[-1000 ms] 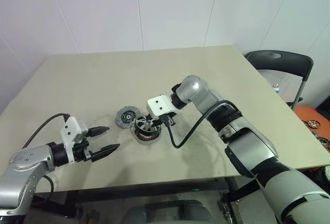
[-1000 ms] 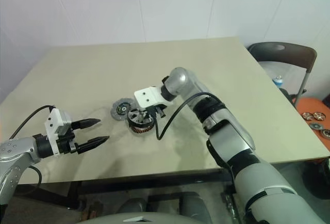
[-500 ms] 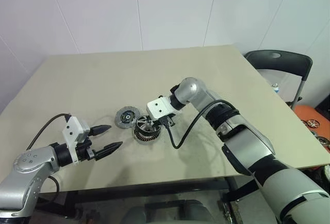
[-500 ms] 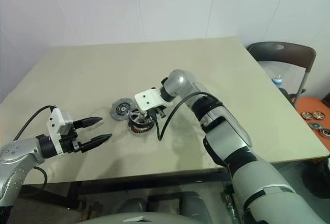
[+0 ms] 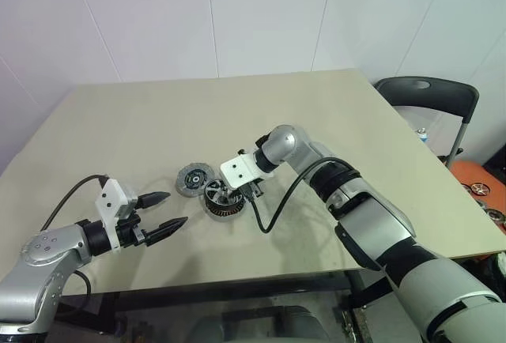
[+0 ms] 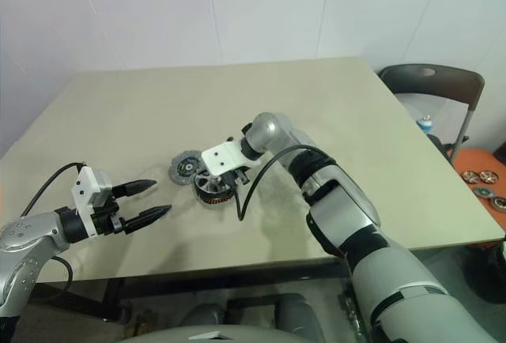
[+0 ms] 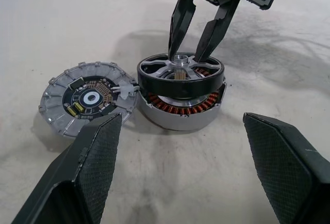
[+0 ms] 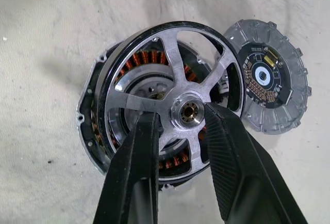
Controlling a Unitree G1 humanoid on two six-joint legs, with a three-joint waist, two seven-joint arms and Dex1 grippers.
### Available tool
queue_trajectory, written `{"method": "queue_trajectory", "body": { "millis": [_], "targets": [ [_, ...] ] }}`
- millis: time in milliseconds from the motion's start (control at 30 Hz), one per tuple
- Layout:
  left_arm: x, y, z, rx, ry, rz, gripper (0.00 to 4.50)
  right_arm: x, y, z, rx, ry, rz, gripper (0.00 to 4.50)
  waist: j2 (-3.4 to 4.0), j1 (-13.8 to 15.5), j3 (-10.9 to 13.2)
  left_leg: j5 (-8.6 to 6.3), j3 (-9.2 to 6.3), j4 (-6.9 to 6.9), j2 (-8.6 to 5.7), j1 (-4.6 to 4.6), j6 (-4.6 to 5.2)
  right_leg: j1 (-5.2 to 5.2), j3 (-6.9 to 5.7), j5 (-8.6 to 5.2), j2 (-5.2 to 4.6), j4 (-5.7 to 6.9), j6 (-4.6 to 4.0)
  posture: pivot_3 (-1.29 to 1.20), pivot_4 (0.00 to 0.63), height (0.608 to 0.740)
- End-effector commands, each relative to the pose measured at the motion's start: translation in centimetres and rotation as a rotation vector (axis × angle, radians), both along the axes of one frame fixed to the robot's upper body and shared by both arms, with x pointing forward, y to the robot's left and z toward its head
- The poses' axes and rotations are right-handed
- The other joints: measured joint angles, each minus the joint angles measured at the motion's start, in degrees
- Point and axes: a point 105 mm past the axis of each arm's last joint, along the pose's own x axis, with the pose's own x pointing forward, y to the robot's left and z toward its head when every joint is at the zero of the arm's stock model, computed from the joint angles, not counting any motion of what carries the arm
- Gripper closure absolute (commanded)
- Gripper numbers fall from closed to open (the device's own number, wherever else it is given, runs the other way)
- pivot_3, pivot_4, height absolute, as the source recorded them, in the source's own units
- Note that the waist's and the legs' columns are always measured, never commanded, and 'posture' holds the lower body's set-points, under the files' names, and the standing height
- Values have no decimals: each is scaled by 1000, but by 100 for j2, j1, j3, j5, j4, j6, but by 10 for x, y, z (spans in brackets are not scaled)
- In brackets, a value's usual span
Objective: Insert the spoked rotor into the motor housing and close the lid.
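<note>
The shiny silver spoked rotor with its black outer rim (image 7: 180, 74) sits over the round motor housing with copper-coloured windings and a dark rim (image 7: 181, 109), which rests on the beige bench (image 5: 332, 122). The rotor is not yet fully down: in the left wrist view it rides above the windings, a band of copper showing below its rim, and it looks slightly offset from the housing rather than seated flush. So the insertion appears to be in hand, partly done. The flat grey ribbed lid with a dark round centre (image 7: 87, 102) lies flat on the bench just beside the housing, touching or nearly touching its edge, on the side towards the robot's left. Closing the lid is wholly left to do.

The right end effector (image 8: 180, 118) points down onto the rotor with its two black fingers narrowly parted, pinched around the small silver hub at the centre of the spokes; the fingertips reach through the gaps between spokes on either side of the hub. It grips the rotor by that hub.

The left end effector (image 5: 162, 212) hovers over the bench well apart from the housing, on the lid's side and nearer the robot, its fingers spread wide and holding nothing, aimed roughly towards the housing and lid.
</note>
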Motion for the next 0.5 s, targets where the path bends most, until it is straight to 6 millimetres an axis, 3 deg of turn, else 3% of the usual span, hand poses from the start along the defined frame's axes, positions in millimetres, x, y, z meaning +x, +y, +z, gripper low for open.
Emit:
{"method": "queue_trajectory", "body": {
  "millis": [33, 500],
  "targets": [
    [-1, -3, 10, -5, -46, -10, 484, 8, 0, 13, 17, -44, -13, 3544, 0, 0, 0, 0, 0, 0, 0, 0, 0, 0, 0, 0, 1, 1, 0, 0, 0, 740],
    [-3, -4, 7, -6, -37, -17, 484, 12, 3, 24, 44, -51, -29, 3544, 0, 0, 0, 2, 0, 1, 0, 2, -4, 0, 0, 0, 2, 6, -1, 0, 0, 740]
  ]
}}
